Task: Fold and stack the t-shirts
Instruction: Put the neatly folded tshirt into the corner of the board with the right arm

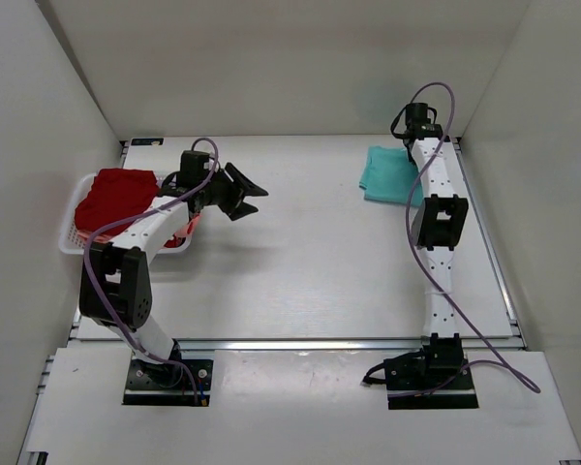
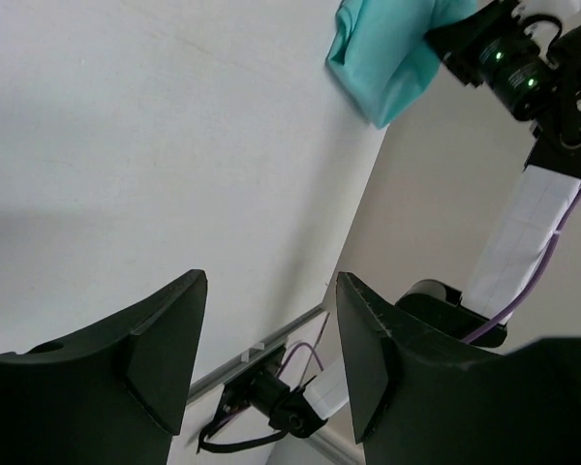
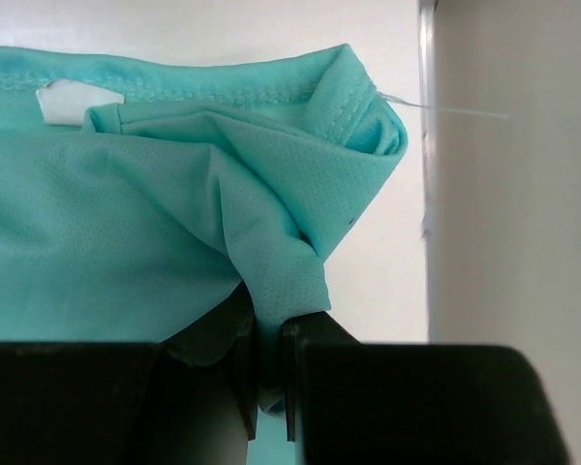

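Over at the upper right of the top view, a folded teal t-shirt of soft mesh cloth [image 1: 385, 175] lies on the white tabletop [image 1: 320, 271], close to the table's far right corner. The right gripper [image 3: 271, 334] is closed narrow on a fold of this shirt's edge, with cloth pinched between its dark fingers [image 3: 213, 378]. In the wrist view the shirt's stitched collar and a small white label [image 3: 77, 102] sit near the top of the frame.

At the left edge of the top view, a dark red t-shirt [image 1: 118, 194] lies heaped in a white plastic mesh basket [image 1: 71, 239]. A sliver of lighter red cloth shows at the basket's right end. The left gripper [image 1: 245, 194] hangs just right of the basket with its black fingers [image 2: 165, 349] spread wide and holding nothing.
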{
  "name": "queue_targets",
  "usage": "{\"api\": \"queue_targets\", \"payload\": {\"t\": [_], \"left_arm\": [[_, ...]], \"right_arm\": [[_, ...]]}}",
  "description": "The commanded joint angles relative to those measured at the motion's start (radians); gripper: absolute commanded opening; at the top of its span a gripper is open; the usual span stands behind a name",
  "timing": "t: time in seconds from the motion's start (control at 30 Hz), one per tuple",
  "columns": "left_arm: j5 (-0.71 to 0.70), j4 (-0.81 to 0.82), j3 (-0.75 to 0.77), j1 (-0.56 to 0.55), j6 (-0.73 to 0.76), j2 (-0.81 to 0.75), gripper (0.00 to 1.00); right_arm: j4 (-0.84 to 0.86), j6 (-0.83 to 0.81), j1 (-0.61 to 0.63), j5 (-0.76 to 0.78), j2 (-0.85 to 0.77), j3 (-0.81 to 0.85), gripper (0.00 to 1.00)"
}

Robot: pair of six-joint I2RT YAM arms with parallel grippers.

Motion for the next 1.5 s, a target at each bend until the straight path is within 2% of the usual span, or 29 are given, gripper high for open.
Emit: {"api": "queue_targets", "payload": {"t": [0.0,0.1,0.27,0.37,0.5,0.53,0.57,0.63,0.67,0.73,0.77,0.83,0.9,0.93,1.0,1.03,1.07,1.13,1.27,1.33,1.37,1.43,1.47], "left_arm": [[0.039,-0.037,0.008,-0.029,0.025,-0.034,0.67],[0.059,-0.06,0.025,-0.052,0.029,-0.003,0.66],[0.06,-0.057,0.016,-0.069,0.029,0.024,0.67],[0.06,-0.044,0.005,-0.086,0.02,0.038,0.68],[0.063,-0.028,-0.006,-0.101,0.013,0.05,0.68],[0.056,-0.03,-0.001,-0.109,0.013,0.046,0.68],[0.048,-0.043,0.02,-0.12,0.026,0.059,0.69],[0.042,-0.049,0.032,-0.126,0.028,0.061,0.69],[0.042,-0.044,0.037,-0.129,0.026,0.067,0.7],[0.046,-0.041,0.033,-0.129,0.013,0.058,0.7],[0.049,-0.038,0.033,-0.129,0.01,0.056,0.69],[0.042,-0.04,0.031,-0.135,0.01,0.043,0.7],[0.042,-0.026,0.028,-0.137,-0.007,0.029,0.7],[0.042,-0.023,0.028,-0.134,-0.012,0.018,0.7],[0.048,-0.024,0.036,-0.132,-0.013,0.004,0.8],[0.052,-0.024,0.04,-0.128,-0.01,-0.009,0.98],[0.06,-0.033,0.045,-0.121,-0.003,-0.025,0.99],[0.078,-0.038,0.049,-0.106,0.006,-0.049,0.99],[0.132,-0.05,0.026,-0.049,0.051,-0.144,0.98],[0.152,-0.092,0.005,-0.03,0.091,-0.187,0.98],[0.143,-0.112,0.002,-0.02,0.12,-0.219,0.98],[0.154,-0.118,-0.052,-0.009,0.134,-0.282,0.99],[0.155,-0.112,-0.076,0.001,0.138,-0.328,0.99]], "right_arm": [[0.242,-0.174,-0.007,0.064,0.048,0.045,0.0],[0.395,-0.243,-0.033,0.093,0.076,0.044,0.0],[0.573,-0.227,-0.108,0.037,0.07,-0.013,0.0],[0.624,-0.196,-0.142,-0.014,0.067,-0.048,0.0],[0.714,-0.233,-0.17,-0.07,0.083,-0.068,0.0],[0.74,-0.245,-0.171,-0.069,0.089,-0.073,0.04],[0.832,-0.319,-0.173,-0.081,0.111,-0.07,0.34],[0.877,-0.332,-0.179,-0.116,0.113,-0.059,0.23],[0.918,-0.317,-0.18,-0.118,0.113,-0.064,0.22],[0.994,-0.325,-0.176,-0.1,0.117,-0.036,0.39],[1.02,-0.354,-0.176,-0.091,0.12,-0.015,0.56],[1.0,-0.384,-0.161,-0.118,0.097,0.013,0.68],[0.942,-0.34,-0.162,-0.153,0.065,0.047,0.74],[0.94,-0.316,-0.164,-0.158,0.018,0.05,0.76],[0.855,-0.296,-0.158,-0.186,-0.043,0.048,0.89],[0.815,-0.276,-0.154,-0.193,-0.097,0.047,0.99],[0.793,-0.257,-0.15,-0.199,-0.123,0.028,0.99],[0.723,-0.224,-0.145,-0.253,-0.278,-0.027,0.99],[0.612,-0.118,-0.138,-0.324,-0.536,-0.226,0.99],[0.589,-0.064,-0.133,-0.395,-0.759,-0.48,0.99],[0.587,-0.026,-0.125,-0.42,-0.82,-0.548,1.0],[0.627,0.01,-0.099,-0.445,-1.072,-0.887,0.99],[0.665,0.039,-0.073,-0.443,-1.205,-0.979,0.99]]}}
